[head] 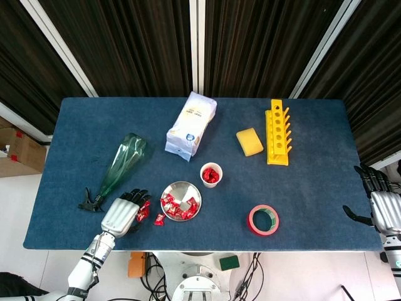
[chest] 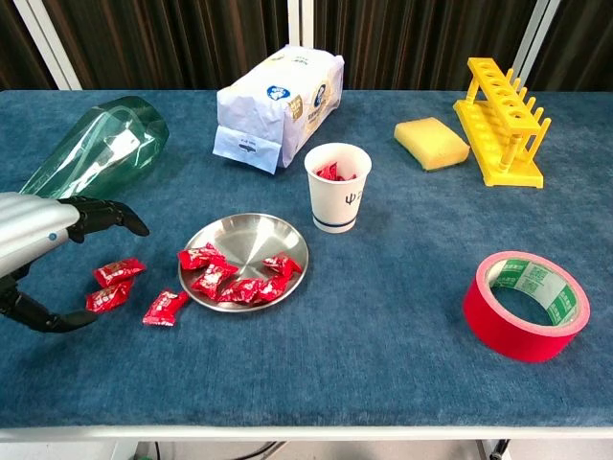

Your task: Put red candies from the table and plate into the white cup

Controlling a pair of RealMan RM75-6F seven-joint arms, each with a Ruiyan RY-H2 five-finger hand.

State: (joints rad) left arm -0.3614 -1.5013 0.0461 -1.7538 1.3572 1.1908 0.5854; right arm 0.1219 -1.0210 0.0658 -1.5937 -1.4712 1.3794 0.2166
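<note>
Left hand [chest: 43,244] sits left of the plate [chest: 251,240], fingers spread wide over two candies on the table [chest: 402,326], holding nothing. A third loose candy [chest: 165,307] lies just off the plate's left rim, with more candies [chest: 230,278] in the plate. The white cup [chest: 336,188], behind and right of the plate, has some in it. Right hand [head: 383,202] hangs far right of the plate, fingers apart, empty.

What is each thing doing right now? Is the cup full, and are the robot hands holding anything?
white cup: upright, some red candies inside, not full
steel plate: several red candies on it
loose candies: three on the cloth, left of the plate
left robot hand: open, over the loose candies, holding nothing
right robot hand: open, off the table's edge
green bottle: lying on its side
tape roll: lying flat
</note>
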